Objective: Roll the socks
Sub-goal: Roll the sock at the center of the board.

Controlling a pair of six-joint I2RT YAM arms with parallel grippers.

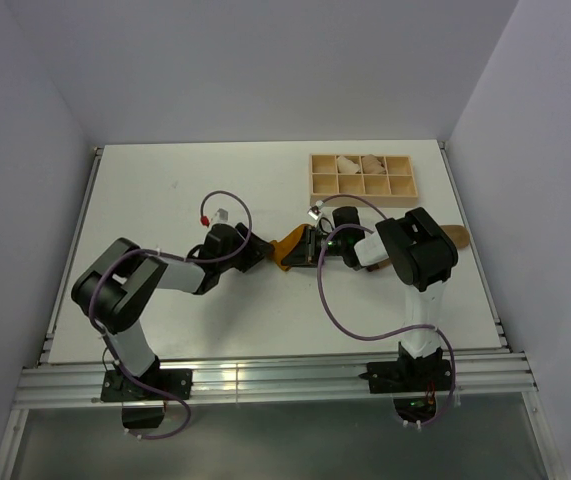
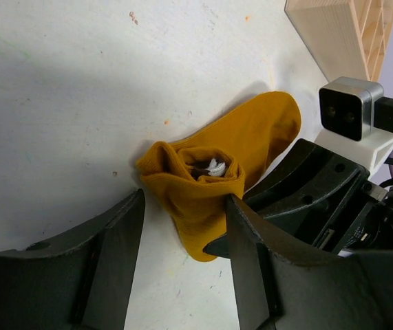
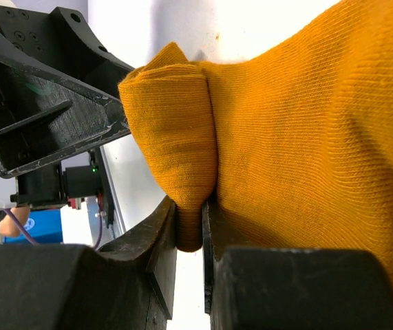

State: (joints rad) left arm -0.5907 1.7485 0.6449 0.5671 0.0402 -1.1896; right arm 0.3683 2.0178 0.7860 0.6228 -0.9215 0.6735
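The mustard sock [image 2: 251,137] is mid-roll: one fold is clenched in the right jaws, the roll straddled by released left jaws. A tighter wrap is probably needed next.

Stretched the left arm [image 1: 130,285] toward the mustard sock [image 2: 251,137] from its left, elbow folded back, forearm low. Held the left tool [image 2: 184,199] with jaws apart astride the sock's rolled end, one finger [image 2: 251,261] against the fabric, the other just clear of it. Leaned the right arm [image 1: 417,255] in from the sock's right, upper links upright, wrist bent toward it. Pinched the right tool [image 3: 190,213] narrowly on a fold at the sock's edge. Faced both tools across the sock, close together but apart.
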